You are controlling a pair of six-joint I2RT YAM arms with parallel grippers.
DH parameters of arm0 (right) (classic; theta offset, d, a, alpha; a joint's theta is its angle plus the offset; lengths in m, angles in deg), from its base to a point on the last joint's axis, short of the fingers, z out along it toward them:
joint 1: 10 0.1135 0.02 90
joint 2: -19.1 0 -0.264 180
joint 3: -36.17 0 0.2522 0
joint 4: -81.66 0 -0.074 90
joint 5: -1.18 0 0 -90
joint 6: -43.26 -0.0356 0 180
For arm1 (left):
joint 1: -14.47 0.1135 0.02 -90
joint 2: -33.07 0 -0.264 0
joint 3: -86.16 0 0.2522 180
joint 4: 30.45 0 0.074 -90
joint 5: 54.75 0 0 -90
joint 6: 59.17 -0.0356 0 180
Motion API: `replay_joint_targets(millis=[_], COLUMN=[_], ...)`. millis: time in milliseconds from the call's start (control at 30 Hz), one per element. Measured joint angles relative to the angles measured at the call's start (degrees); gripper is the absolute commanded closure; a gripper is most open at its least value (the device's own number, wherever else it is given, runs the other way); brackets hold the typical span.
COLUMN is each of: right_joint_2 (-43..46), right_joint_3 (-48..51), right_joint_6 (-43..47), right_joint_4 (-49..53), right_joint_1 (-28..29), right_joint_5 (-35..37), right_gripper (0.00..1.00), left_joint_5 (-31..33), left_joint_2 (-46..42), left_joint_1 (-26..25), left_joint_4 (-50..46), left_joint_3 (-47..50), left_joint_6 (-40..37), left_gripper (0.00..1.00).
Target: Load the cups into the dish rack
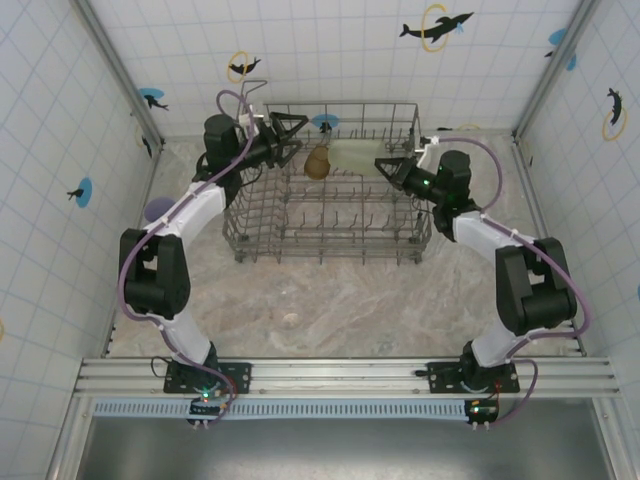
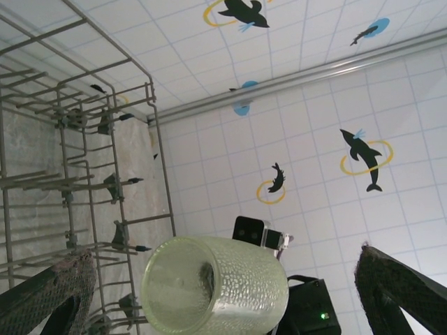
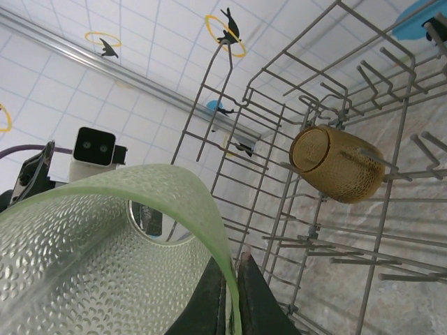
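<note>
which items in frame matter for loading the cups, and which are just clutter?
Job:
- pale green cup, rim pinched by right end effector
- amber cup, on its side in the dish rack
- lavender cup, on the table
- left end effector, open

Not job:
- dolphin stickers
- front rail

One cup (image 1: pixel 318 162) inside rack (image 1: pixel 330 250) — far end
</note>
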Motion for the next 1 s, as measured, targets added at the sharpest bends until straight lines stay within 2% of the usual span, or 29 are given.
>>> replay_joint_targets(millis=[333,1000], right_joint_2=[-2.4,-4.8], right_joint_3=[-3.9,-4.8], right_joint_6=[-3.2,-4.9], right_joint_4=[-5.6,-7.6], right_joint_1=[2.2,5.0], right_joint_5=[-0.2,1.1], right_gripper=[1.0,1.0], left_joint_5=[-0.4,-0.6], left_joint_2=[0.1,0.9], left_joint_1=[-0.6,-4.0], left_joint_4=[1.0,6.3], left_joint_3=[2.2,4.9], left_joint_6=[1.4,5.0], left_gripper=[0.02,0.02])
